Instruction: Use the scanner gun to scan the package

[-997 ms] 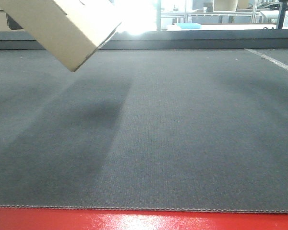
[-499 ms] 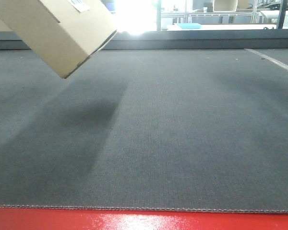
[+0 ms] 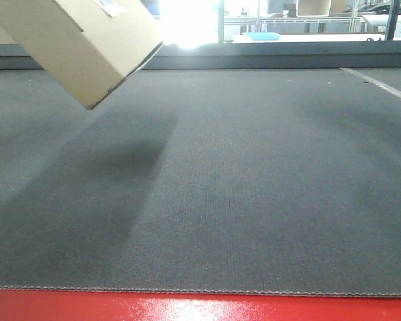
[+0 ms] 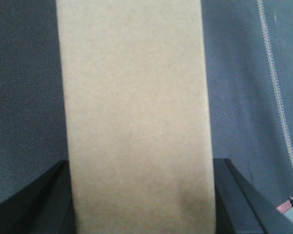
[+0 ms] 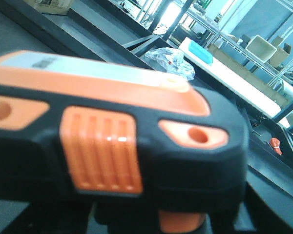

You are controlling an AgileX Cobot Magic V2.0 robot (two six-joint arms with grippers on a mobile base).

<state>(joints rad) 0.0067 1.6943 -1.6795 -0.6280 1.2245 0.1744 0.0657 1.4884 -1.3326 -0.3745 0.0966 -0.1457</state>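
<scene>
Grey mat [image 3: 254, 200] below; left jaws clamp package [image 4: 136, 117], right jaws hold scanner gun [image 5: 151, 161]

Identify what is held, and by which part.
Left gripper clamps the package by opposite sides. Scanner gun fills the right wrist view; its hold is hidden.

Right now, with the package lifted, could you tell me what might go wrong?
The package hangs tilted above the mat, pinched only by the left gripper; it might slip or twist. Its white label sits on the upper face, and the scanner gun has no package in the right wrist view, so the scan may miss.
</scene>
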